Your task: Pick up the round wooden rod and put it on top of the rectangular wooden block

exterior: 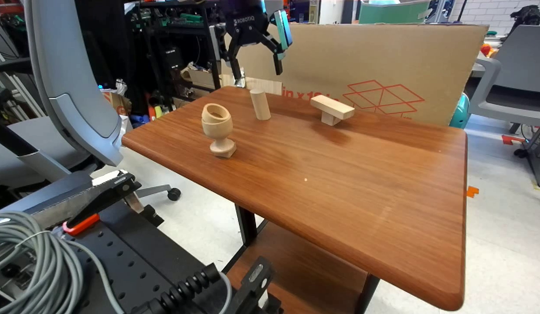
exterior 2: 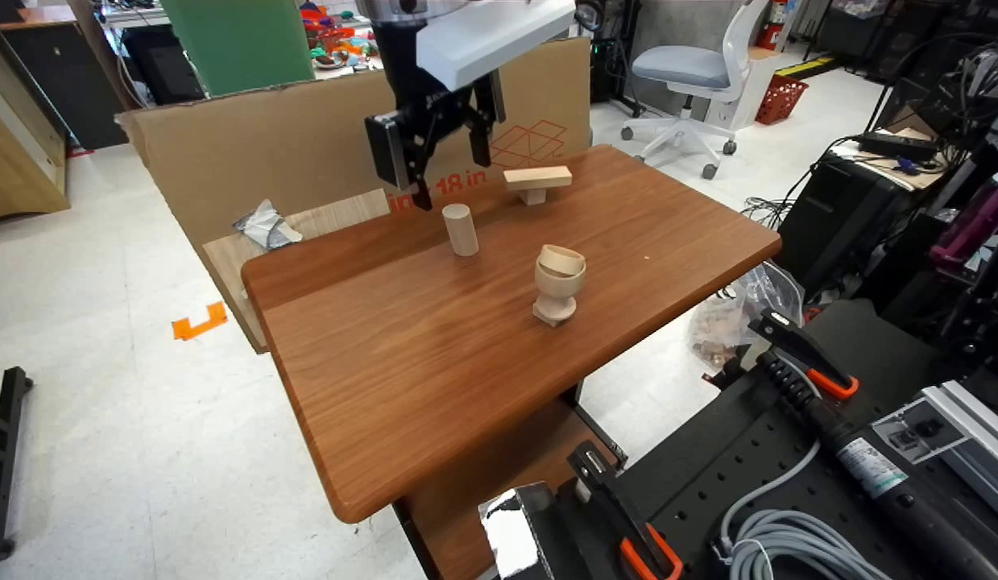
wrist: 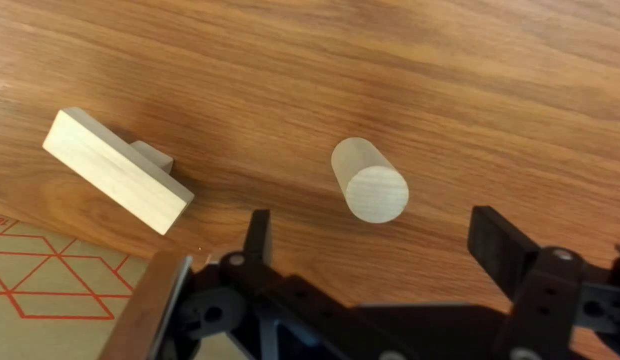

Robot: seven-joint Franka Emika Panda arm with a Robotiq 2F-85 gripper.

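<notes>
Workroom clutter fills the background: in an exterior view I can see an office chair (exterior 2: 682,68) with a gray seat and a red basket (exterior 2: 780,101) on the pale floor (exterior 2: 104,419), and a bent strip of orange tape (exterior 2: 200,326) lies on another stretch of that floor. A tall cardboard sheet (exterior: 383,52), printed with red lines and lettering, stands just behind an edge of the tabletop (exterior: 361,196), which is brown wood grain with a pale speck (exterior: 305,179) on it. Across from the cardboard there's a black platform (exterior: 141,257) dotted with small holes, carrying a coil of gray cable (exterior: 62,266). The round wooden rod (exterior: 260,105) stands on end directly on the tabletop, towards the cardboard, well apart from the rectangular wooden block (exterior: 332,106). That block lies level across a smaller wooden piece (exterior: 329,119), raised off the surface. Nearer the platform than the rod is, a goblet-shaped wooden cup (exterior: 218,128) stands upright with a tilted round wooden insert (exterior 2: 561,259) in its mouth. The tool (exterior 2: 452,176) hangs higher than the rod, its 2 fingers spread wide apart.
</notes>
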